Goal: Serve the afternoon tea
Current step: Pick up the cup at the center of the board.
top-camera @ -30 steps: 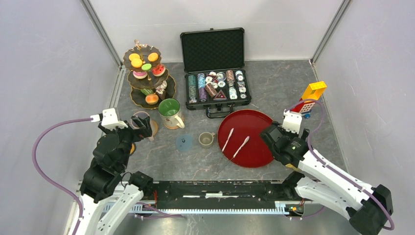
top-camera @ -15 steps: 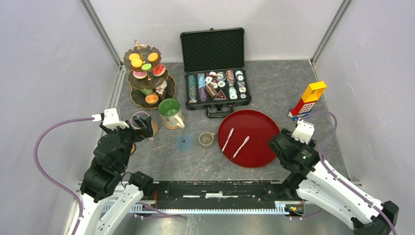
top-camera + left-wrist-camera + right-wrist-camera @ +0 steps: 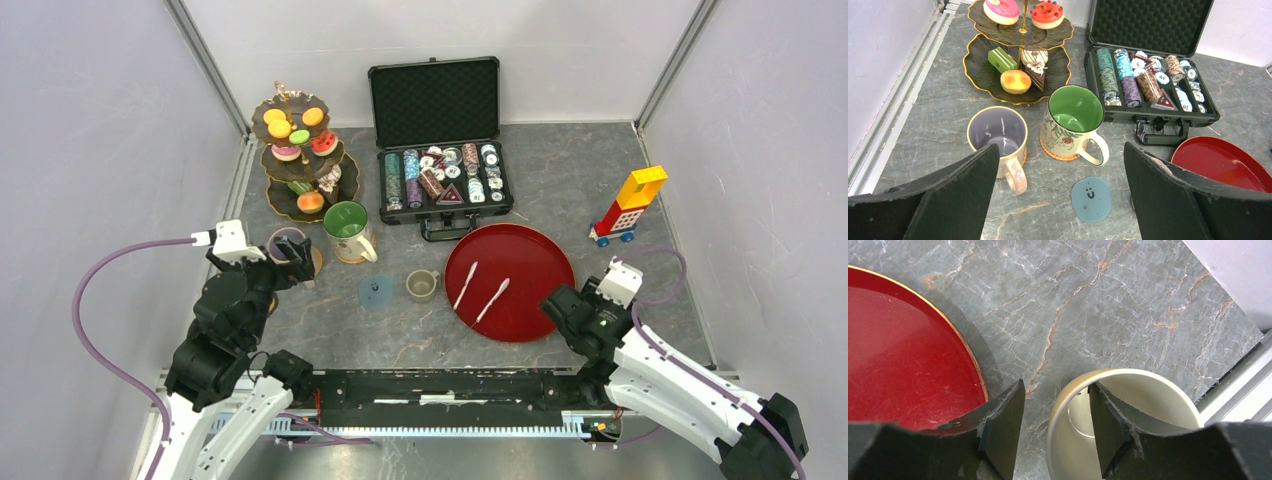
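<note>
The dark three-tier stand (image 3: pixel 297 155) holds donuts, cake slices and rounds at the back left. In front of it stand a green-lined mug (image 3: pixel 1075 122) and a lilac mug (image 3: pixel 998 135). My left gripper (image 3: pixel 1060 146) hovers open above them, holding nothing. My right gripper (image 3: pixel 1055 385) straddles the wall of a cream mug (image 3: pixel 1158 400): one finger is inside it, the other outside with a gap to the rim. That mug is hidden under the right gripper (image 3: pixel 565 315) in the top view.
A red tray (image 3: pixel 520 260) with two white sticks lies beside the right gripper. A small grey cup (image 3: pixel 422 285) and a blue smiley coaster (image 3: pixel 376 291) sit mid-table. The open poker chip case (image 3: pixel 440 175) is at the back, the block tower (image 3: pixel 630 205) right.
The right arm pulled back toward the near edge, right of the tray, and its jaws narrowed around the cream mug's rim. The left arm stayed put.
</note>
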